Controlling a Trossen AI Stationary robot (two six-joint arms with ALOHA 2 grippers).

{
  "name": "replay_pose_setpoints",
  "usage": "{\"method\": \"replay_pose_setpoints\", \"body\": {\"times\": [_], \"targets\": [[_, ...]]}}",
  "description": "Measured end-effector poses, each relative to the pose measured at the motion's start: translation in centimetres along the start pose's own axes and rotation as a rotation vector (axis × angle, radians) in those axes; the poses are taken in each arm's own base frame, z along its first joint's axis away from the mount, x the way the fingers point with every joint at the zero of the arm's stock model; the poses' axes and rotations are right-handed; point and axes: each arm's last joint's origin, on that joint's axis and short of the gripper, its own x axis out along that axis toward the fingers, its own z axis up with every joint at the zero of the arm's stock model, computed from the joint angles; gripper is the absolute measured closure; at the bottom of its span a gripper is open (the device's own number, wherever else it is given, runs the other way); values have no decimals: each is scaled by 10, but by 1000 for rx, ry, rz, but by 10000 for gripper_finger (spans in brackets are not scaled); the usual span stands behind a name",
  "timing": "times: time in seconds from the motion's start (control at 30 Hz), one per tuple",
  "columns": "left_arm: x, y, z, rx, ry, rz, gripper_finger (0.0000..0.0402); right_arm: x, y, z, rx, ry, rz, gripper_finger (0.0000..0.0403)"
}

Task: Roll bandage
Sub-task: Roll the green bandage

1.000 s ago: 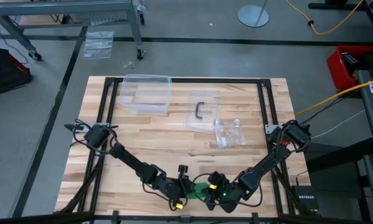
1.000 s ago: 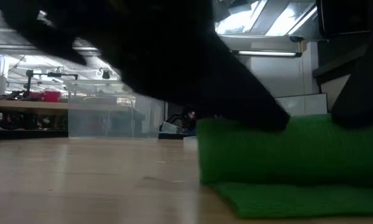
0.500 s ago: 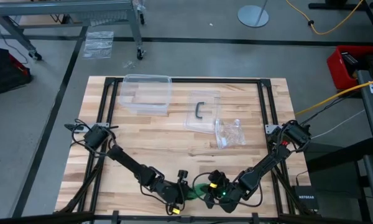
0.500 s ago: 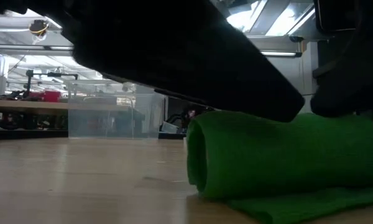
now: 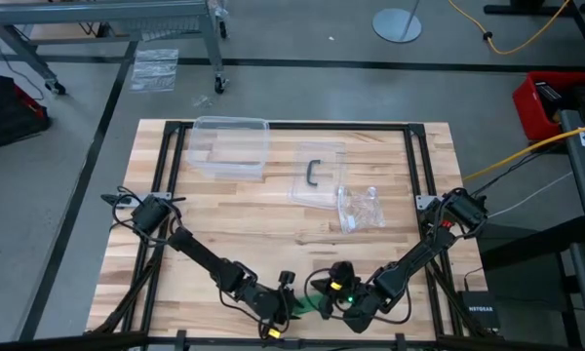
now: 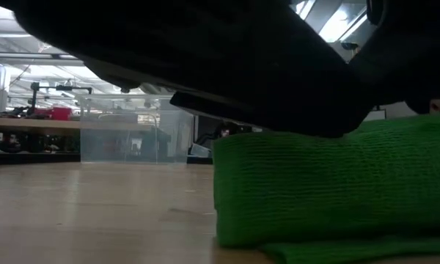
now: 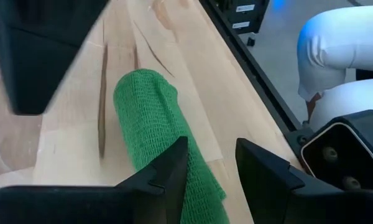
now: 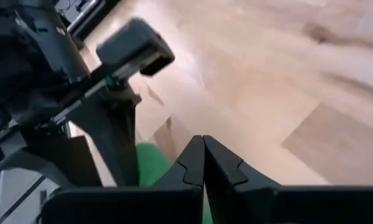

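As the bandage (image 6: 330,183) now rolls thicker than before, I log: left gripper (image 7: 208,168) parted, right gripper (image 8: 203,163) closed, empty.

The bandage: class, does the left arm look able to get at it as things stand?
Probably yes. The left end effector is open right at the bandage, one finger resting on the roll; nothing lies between them. The right end effector is shut, close by.

bright green mesh-knit bandage (image 7: 150,118), pale wood table (image 5: 253,210).

Left gripper (image 7: 205,171) fingers parted; right gripper (image 8: 203,163) seemingly closed, both low, near each other
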Motion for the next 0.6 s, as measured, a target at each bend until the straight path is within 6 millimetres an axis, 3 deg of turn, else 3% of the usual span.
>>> {"method": "replay_pose_setpoints", "body": {"times": [0.23,0.37,0.6], "targets": [[1,2,-2,23,25,5,273,3,-2,5,-47,-60,-24,398],[0,9,-6,79,69,103,273,10,-4,12,-88,-62,-43,398],[2,20,-8,80,84,213,273,27,-9,26,-182,65,-42,366]]}}
